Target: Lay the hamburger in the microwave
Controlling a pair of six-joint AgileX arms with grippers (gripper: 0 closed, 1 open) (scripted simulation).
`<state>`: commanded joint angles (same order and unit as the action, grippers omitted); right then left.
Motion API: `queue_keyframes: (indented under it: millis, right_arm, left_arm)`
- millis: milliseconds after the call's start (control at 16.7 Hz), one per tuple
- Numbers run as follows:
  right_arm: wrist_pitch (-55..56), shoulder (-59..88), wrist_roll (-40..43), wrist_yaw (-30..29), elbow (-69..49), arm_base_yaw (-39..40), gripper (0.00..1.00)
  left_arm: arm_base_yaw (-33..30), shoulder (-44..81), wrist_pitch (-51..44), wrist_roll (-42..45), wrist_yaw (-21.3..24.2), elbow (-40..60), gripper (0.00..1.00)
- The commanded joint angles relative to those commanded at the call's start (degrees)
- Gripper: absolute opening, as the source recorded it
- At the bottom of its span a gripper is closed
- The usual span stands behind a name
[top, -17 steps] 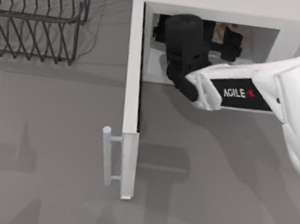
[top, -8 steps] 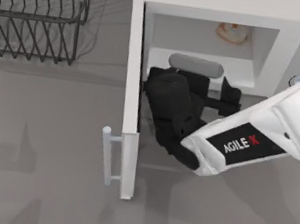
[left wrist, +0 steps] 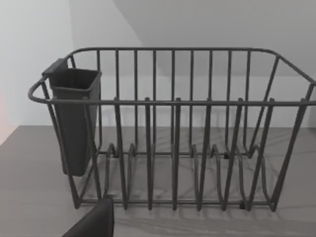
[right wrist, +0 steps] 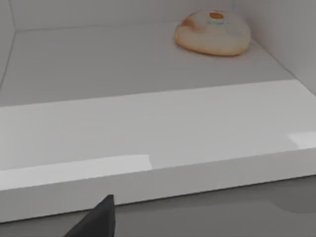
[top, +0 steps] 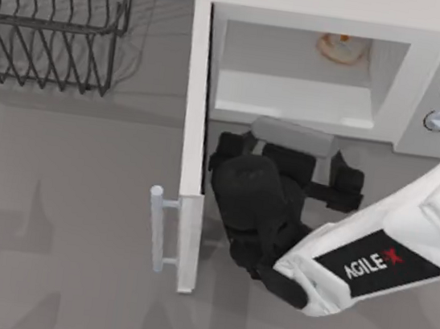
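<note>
While one hamburger [top: 342, 48] sits inside one microwave [top: 331, 1], door open.

Even, soft, bright light from above. The rack [top: 53, 17] and open door [top: 193, 141] throw faint shadows on the table [top: 75, 218]. A pale glare strip lies on the microwave [right wrist: 148, 143] sill.

A flat, matte grey counter [top: 75, 218] carried everything and bore soft, blurred shadows. Near its far left corner stood a black wire rack [top: 57, 17] with a dark square cup [left wrist: 74, 118] hung on one end. Behind it rose a plain pale wall [left wrist: 34, 54].
</note>
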<state>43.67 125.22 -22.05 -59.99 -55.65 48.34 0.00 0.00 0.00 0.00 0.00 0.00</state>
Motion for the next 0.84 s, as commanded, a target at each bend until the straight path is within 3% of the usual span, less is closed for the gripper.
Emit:
queue_keyframes:
  millis: [300, 660, 840]
  right_arm:
    - [-2.5, -1.8, 0.1, 0.2, -0.8, -0.4, 1.00]
    - [-18.4, -13.2, 0.1, 0.4, -4.1, -0.4, 1.00]
    - [-21.4, -16.0, 0.1, 0.4, -5.1, -0.4, 1.00]
  left_arm:
    - [0.0, 0.0, 0.0, 0.0, 0.0, 0.0, 1.00]
    - [0.0, 0.0, 0.0, 0.0, 0.0, 0.0, 1.00]
    - [0.0, 0.0, 0.0, 0.0, 0.0, 0.0, 1.00]
